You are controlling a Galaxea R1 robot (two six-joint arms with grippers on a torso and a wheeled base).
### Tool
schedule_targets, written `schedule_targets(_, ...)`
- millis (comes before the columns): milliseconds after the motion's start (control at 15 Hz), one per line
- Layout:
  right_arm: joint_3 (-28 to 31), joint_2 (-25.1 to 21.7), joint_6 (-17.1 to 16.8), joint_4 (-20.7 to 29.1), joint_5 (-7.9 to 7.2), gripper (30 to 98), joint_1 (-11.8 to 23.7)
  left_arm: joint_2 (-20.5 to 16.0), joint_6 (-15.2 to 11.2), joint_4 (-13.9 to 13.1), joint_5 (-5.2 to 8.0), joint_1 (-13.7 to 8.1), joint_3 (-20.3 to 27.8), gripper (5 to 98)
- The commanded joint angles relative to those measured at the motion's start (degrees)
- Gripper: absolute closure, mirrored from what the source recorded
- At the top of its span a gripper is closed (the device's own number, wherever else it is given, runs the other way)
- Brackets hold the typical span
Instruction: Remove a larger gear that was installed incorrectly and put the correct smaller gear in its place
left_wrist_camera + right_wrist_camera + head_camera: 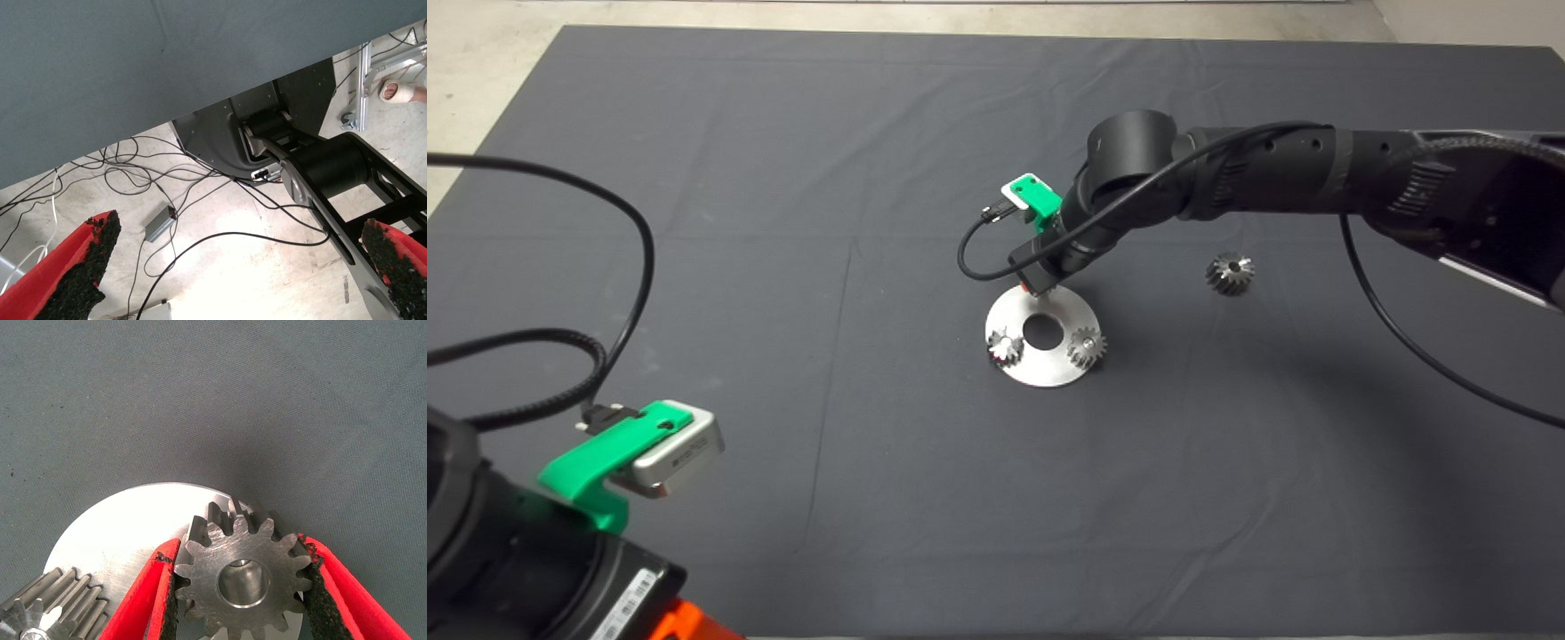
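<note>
My right gripper (1037, 284) reaches in from the right, over the far rim of the round silver plate (1040, 369). In the right wrist view the gripper (239, 550) is shut on the smaller gear (243, 580), a dull grey gear with short teeth and a round centre hole, held over the plate (113, 533). I cannot tell whether it touches the plate. The larger gear (1230, 273) lies on the mat to the right of the plate. My left gripper (243, 230) is parked at the lower left, open and empty.
Two small silver gears (1005, 345) (1086, 345) sit on the plate beside its centre hole (1040, 331); one shows in the right wrist view (53, 600). The left wrist view shows the floor with cables and a person's shoe (400, 90).
</note>
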Motion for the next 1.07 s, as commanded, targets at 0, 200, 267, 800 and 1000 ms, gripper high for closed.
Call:
schedule_targets(0, 0.5, -0.1, 0.2, -2.6, -0.26, 87.4, 1.6, 0.2, -0.1, 0.3, -0.06, -0.1, 0.5, 10.7)
schedule_targets(200, 0.7, -0.2, 0.2, -3.5, -0.43, 87.2, 1.6, 0.2, -0.1, 0.3, -0.06, 0.0, 0.5, 10.7)
schedule_targets(267, 0.7, -0.3, 0.2, -3.5, -0.43, 87.3, 1.5, 0.2, -0.1, 0.3, -0.06, 0.0, 0.5, 10.7)
schedule_targets(800, 0.8, 0.2, 0.2, -3.4, -0.41, 87.4, 0.9, 0.1, -0.1, 0.3, -0.06, 0.1, 0.5, 10.7)
schedule_targets(1000, 0.8, 0.2, 0.3, -3.4, -0.19, 87.4, 0.7, 0.2, -0.1, 0.3, -0.06, 0.3, 0.5, 10.7)
